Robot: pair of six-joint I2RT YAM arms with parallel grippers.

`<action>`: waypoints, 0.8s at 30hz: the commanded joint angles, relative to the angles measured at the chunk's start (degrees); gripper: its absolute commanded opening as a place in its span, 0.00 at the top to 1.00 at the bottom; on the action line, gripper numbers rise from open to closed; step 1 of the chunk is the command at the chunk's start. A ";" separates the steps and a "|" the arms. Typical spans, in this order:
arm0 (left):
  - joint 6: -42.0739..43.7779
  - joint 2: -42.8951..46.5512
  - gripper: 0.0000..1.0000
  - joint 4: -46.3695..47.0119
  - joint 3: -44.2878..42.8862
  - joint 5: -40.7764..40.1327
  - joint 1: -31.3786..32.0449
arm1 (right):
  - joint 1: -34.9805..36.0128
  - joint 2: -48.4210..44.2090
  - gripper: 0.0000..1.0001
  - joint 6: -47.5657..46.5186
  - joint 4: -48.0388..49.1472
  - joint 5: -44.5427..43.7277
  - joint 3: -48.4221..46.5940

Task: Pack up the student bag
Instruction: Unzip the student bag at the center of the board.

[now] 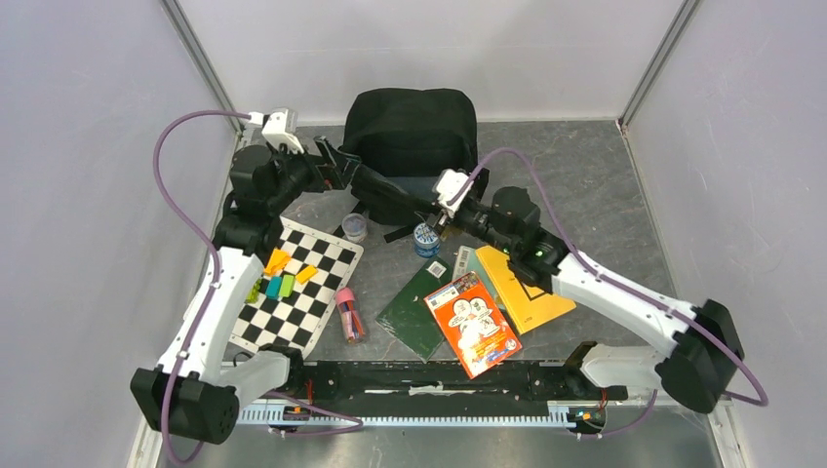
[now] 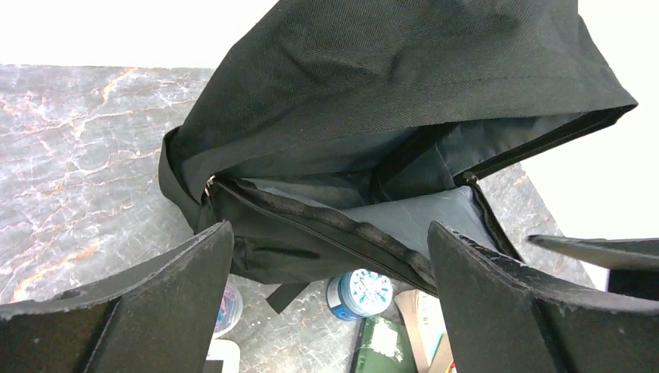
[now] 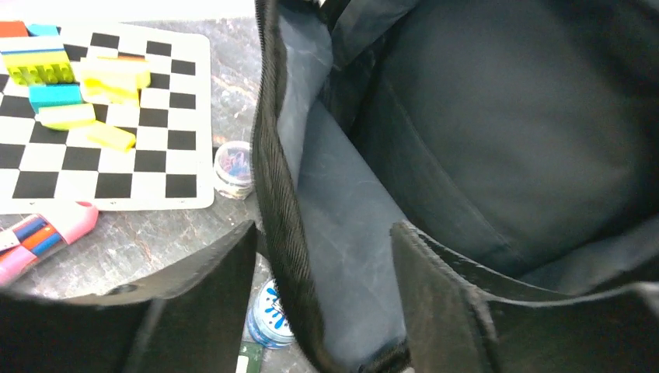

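Two grippers meet at the student bag [image 1: 414,122], which sits at the far middle of the desk [image 1: 595,175] with its mouth gaping toward the arms. The left gripper [image 2: 328,233] hovers just before the opening's left side, jaws spread wide and holding nothing. The right gripper [image 3: 325,229], jaws also parted, straddles the bag's near rim, one side outside, the other over the grey lining.
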State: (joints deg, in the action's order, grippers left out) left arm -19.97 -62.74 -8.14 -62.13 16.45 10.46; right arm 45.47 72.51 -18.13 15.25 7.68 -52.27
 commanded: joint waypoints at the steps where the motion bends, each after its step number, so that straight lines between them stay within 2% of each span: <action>1: -4.91 4.32 0.00 -3.04 -0.03 -3.15 -0.09 | -0.03 -6.47 0.26 3.13 -4.05 -4.04 -4.41; 6: -11.58 6.29 0.00 -7.18 -0.23 -4.41 -0.18 | -0.12 -6.16 0.15 2.99 -8.60 -10.37 -9.28; 10: -23.08 7.08 0.00 -2.31 4.10 -1.26 -0.18 | -0.12 -4.97 0.08 2.26 -6.47 -8.79 -9.71; 14: -32.39 7.05 0.00 5.69 9.35 1.34 -0.15 | -0.11 -3.33 0.07 5.10 -4.50 -7.81 -11.07; 21: -38.15 5.00 0.00 14.86 12.55 1.04 -0.13 | -0.12 1.42 0.06 5.74 -2.01 -7.87 -11.56; 24: -40.22 2.57 0.00 16.66 12.28 1.40 -0.18 | -0.12 1.16 0.06 5.56 -0.33 -4.22 -9.77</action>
State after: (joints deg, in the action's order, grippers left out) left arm -53.95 -58.19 0.08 -49.65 16.16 10.46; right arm 45.36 74.04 -13.32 10.50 0.45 -61.10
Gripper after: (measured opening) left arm 0.993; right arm 0.936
